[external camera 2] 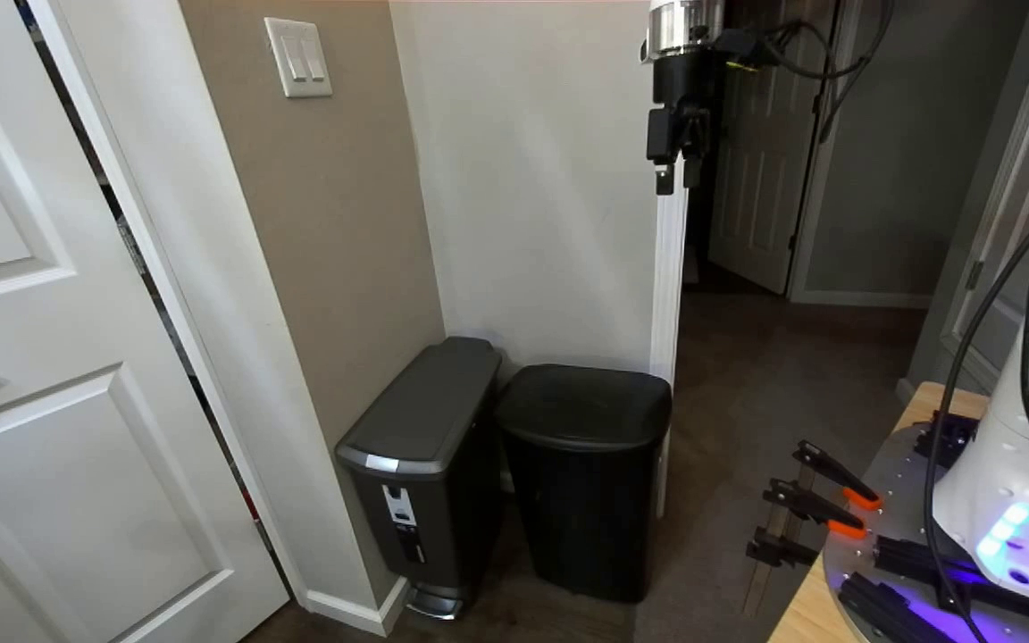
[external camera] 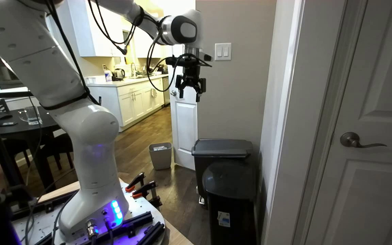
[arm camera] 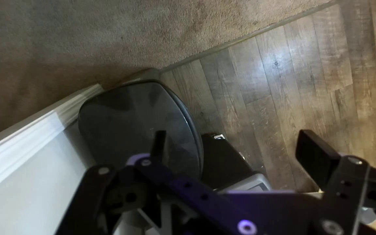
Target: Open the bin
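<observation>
Grey-lidded bin (external camera 2: 432, 455) in both exterior views, different sides; wrist view downward.

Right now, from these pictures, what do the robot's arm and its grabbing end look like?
The arm is glossy white with rounded joints, a dark oval cap near the wrist and blue lights on its base. Black cables run along it, and a black band wraps it partway along. The gripper is black, with two blocky fingers and round screw heads.

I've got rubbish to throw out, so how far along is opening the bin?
Done: nothing visible; the grey-lidded bin and the black bin beside it are both shut. In hand: nothing; the gripper hangs open, higher than both. Left: likely coming down and opening the bin.
</observation>
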Robot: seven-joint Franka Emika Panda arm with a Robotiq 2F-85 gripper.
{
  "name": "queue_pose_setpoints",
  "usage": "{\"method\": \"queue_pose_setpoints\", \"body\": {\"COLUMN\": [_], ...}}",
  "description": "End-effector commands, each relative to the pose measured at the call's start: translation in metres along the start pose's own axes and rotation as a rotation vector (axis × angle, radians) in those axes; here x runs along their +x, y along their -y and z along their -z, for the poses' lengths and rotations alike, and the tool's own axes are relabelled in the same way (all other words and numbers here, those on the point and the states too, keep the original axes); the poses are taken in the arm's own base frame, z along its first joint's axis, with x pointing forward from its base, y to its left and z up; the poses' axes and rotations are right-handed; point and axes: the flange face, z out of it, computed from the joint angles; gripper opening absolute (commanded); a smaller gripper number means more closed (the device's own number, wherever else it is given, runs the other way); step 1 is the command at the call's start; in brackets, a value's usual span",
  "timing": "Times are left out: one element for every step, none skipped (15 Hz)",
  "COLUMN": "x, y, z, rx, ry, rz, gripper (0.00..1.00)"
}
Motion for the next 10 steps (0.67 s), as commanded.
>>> {"method": "queue_pose_setpoints", "body": {"x": [0.033, 0.039, 0.046, 0.051, 0.056, 0.059, 0.062, 0.063, 0.063, 0.059], "y": [0.027, 0.032, 0.039, 0.044, 0.048, 0.052, 0.056, 0.059, 0.064, 0.057], "z": [-0.030, -0.037, -0.045, -0.050, -0.056, -0.060, -0.064, -0.067, -0.070, -0.068], "rx": [-0.025, -0.034, -0.039, -0.042, -0.043, -0.042, -0.037, -0.031, -0.015, -0.037], "ry": [-0.015, -0.018, -0.021, -0.022, -0.019, -0.013, -0.001, 0.011, 0.042, 0.019], "rz": [-0.052, -0.065, -0.081, -0.092, -0.098, -0.100, -0.095, -0.086, -0.056, -0.067], "gripper": [1.00, 1.00, 1.00, 1.00, 1.00, 1.00, 1.00, 1.00, 1.00, 1.00]}}
